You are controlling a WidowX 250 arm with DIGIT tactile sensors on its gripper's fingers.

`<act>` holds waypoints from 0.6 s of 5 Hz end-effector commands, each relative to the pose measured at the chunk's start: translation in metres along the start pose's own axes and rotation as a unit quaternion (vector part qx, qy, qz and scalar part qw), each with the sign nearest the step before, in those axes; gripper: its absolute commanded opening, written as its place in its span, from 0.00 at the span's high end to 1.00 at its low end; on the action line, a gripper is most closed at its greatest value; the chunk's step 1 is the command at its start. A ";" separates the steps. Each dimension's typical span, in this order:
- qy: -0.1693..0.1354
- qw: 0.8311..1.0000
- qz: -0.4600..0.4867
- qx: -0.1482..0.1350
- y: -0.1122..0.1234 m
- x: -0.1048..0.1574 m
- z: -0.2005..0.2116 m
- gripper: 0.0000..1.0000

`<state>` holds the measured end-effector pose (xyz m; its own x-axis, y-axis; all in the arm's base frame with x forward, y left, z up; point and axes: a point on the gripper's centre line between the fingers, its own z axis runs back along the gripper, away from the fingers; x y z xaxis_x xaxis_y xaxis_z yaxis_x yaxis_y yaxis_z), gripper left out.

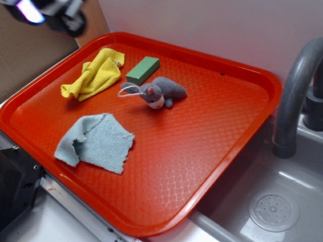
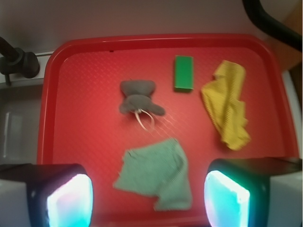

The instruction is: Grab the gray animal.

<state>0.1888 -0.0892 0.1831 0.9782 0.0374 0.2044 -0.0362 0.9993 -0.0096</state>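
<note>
Your claw (image 2: 147,198) is hovering spread and empty, high above the red tray (image 2: 85,71). The gray mouse (image 2: 138,98) is lying mid-tray, ahead of you beyond the blue-gray cloth (image 2: 158,178), its body running front-to-back.

Gray sink (image 1: 282,191), faucet (image 1: 295,96), white wall (image 1: 202,22)

The claw (image 2: 147,201) has two boxy black fingers (image 2: 59,194) with glowing faces, cyan shading to pink and white. From outside, it's a blurred dark shape with a bright patch.
</note>
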 end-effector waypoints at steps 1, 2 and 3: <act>0.013 0.999 0.014 -0.036 -0.001 0.042 -0.047 0.00; 0.022 0.999 0.020 -0.036 0.006 0.051 -0.065 0.00; 0.025 0.997 0.013 -0.068 0.017 0.061 -0.089 0.00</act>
<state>0.2608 -0.0752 0.1004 0.9921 0.0394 0.1191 -0.0229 0.9903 -0.1367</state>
